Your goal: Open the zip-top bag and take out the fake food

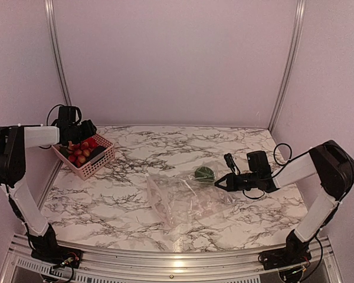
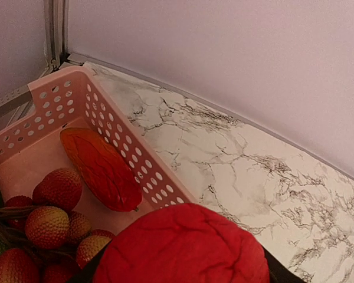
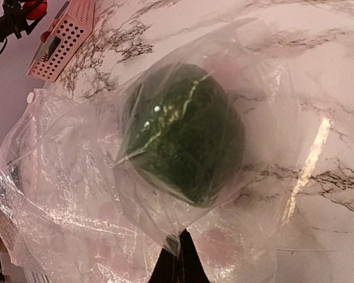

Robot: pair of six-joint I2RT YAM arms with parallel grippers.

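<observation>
- A big red toy fruit (image 2: 183, 244) with a wrinkled skin fills the bottom of the left wrist view. Dark fingers show at both of its lower edges.
- The left gripper (image 1: 85, 132) is opening around this red piece and letting it go, above the far corner of the pink slatted basket (image 1: 99, 164).
- The basket stands at the far left of the marble-patterned table (image 1: 165, 147), close to the wall rail.
- Inside the basket lie several small red and orange bumpy fruits (image 2: 47, 227). A long red-orange piece (image 2: 100, 168) rests against the perforated side wall (image 2: 115, 138).
- The zip-top bag (image 1: 183, 200) lies crumpled and mostly flat on the table near the middle, between the two arms and well apart from the basket.
- One dark green round piece (image 1: 204, 174) of fake food sits inside the bag, at its far right corner. In the right wrist view it shows through the clear plastic (image 3: 76, 194) as a dark ball (image 3: 183, 132) with pale streaks.
- The right gripper (image 1: 220, 182) is low over the table at the bag's right edge. Its fingers are pressed together, and a fold of the plastic is drawn to a point between them.
- From the right wrist, the basket (image 3: 62, 41) shows in the far upper left corner.
</observation>
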